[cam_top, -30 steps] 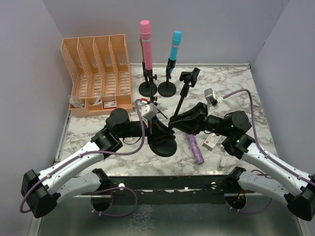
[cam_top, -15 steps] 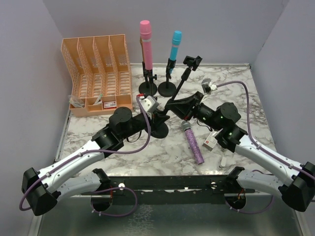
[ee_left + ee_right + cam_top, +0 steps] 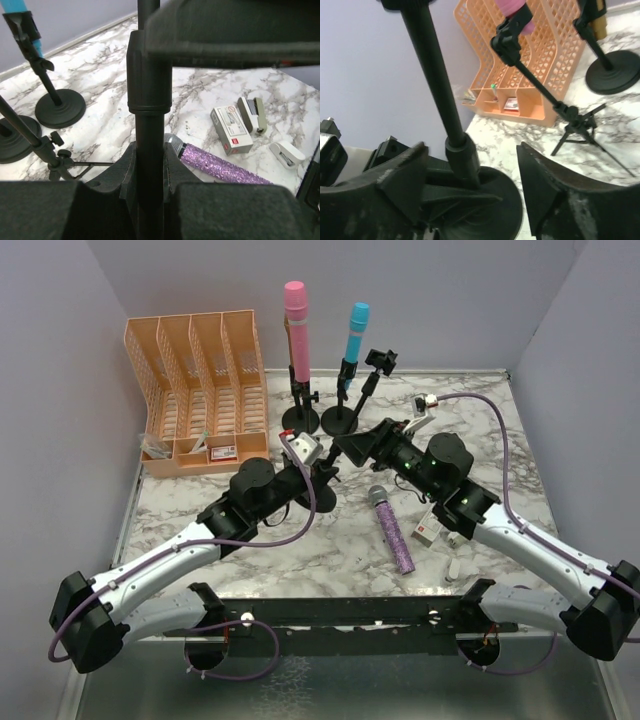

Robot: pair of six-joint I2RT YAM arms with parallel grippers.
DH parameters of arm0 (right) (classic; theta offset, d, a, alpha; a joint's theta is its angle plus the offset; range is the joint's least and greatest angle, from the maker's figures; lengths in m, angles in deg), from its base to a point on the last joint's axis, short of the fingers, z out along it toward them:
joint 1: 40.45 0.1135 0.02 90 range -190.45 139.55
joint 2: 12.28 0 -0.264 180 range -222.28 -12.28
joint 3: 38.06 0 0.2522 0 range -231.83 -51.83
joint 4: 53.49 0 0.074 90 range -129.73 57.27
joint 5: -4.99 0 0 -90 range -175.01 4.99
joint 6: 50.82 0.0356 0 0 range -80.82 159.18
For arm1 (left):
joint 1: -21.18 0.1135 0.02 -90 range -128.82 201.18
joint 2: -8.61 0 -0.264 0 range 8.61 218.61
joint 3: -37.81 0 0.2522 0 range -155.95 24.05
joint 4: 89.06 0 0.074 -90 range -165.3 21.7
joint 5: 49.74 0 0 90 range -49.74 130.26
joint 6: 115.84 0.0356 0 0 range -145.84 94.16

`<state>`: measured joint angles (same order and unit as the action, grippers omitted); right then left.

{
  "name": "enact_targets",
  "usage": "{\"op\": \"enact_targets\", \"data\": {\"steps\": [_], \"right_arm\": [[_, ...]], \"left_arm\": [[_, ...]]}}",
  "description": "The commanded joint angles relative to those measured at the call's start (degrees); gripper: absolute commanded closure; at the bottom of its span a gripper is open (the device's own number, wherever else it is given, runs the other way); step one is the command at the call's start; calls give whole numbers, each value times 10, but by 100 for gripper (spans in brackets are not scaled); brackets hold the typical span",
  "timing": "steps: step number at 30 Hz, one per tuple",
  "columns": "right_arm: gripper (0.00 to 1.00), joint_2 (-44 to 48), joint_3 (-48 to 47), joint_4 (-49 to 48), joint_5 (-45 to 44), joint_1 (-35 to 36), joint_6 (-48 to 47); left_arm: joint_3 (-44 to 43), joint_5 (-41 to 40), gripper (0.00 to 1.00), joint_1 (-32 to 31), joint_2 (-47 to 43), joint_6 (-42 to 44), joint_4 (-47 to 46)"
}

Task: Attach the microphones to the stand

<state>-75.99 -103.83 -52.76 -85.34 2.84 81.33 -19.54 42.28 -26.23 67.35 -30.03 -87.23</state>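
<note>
Stand [image 3: 150,85] still tipped, near pink microphone [image 3: 295,315] and blue microphone [image 3: 357,330]. Right claw [image 3: 470,170] just spread, off the pole. Left claw [image 3: 147,200] still pinching pole low down. Purple microphone [image 3: 392,528] flat on bench [image 3: 500,440]. Probably 1 pickup next.

Seen from overhead, the third stand [image 3: 372,368] shows its clip, upper pole and part of its base. Its base is partly hidden behind the left gripper [image 3: 325,472].

In the left wrist view, the purple microphone [image 3: 220,162] has its head partly behind the pole and its tail under the gripper's lower finger. The blue microphone [image 3: 22,10] runs off the top edge.

In the right wrist view, the pink microphone [image 3: 515,7] is cropped at the top.
</note>
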Motion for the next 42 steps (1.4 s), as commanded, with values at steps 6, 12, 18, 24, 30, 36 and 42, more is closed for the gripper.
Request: {"op": "enact_targets", "data": {"steps": [6, 12, 18, 24, 30, 36, 42], "right_arm": [[21, 65, 79, -131, 231, -39, -79], [26, 108, 130, -223, 326, -38, -78], [32, 138, 157, -316, 405, -38, -25], [39, 125, 142, -307, 424, -39, -29], [68, 107, 125, -289, 404, -38, -42], [98, 68, 110, -251, 358, -38, -98], [99, 5, 102, -265, 309, -39, -98]], "left_arm": [[7, 200, 100, 4, -60, -107, -53], [0, 294, 100, 4, -63, -158, -52], [1, 343, 100, 5, -74, -163, -58], [1, 380, 100, 5, -74, -179, -78], [-2, 372, 100, 5, -69, -179, -80], [-18, 274, 100, 5, -49, -95, 2], [-15, 116, 100, 4, -39, -2, 35]]}}
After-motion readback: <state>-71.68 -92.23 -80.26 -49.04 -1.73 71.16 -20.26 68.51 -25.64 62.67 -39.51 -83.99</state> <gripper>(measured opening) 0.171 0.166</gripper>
